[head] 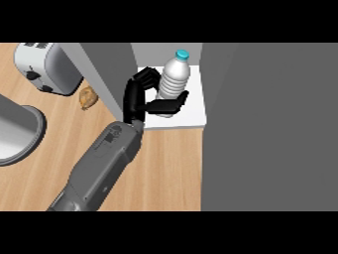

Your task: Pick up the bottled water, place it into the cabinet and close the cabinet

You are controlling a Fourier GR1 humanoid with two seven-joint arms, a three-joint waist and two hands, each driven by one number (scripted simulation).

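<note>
The bottled water (pixel 174 74), clear with a blue cap, is held tilted in my left hand over the white shelf (pixel 190 116) inside the open cabinet. My left hand (pixel 136 96) reaches in from the lower left. Its fingers curl up along the bottle's left side, and its thumb (pixel 168 105) wraps across the bottle's base. The bottle's lower part is hidden behind the thumb. The cabinet's grey side wall (pixel 105 74) stands just left of the hand. My right hand does not show.
A large grey cabinet door (pixel 274 124) fills the right half of the view and hides what lies under it. On the wooden counter (pixel 164 168) are a silver toaster (pixel 43 67), a small brown food item (pixel 88 98) and a grey round pot (pixel 7 134) at the left.
</note>
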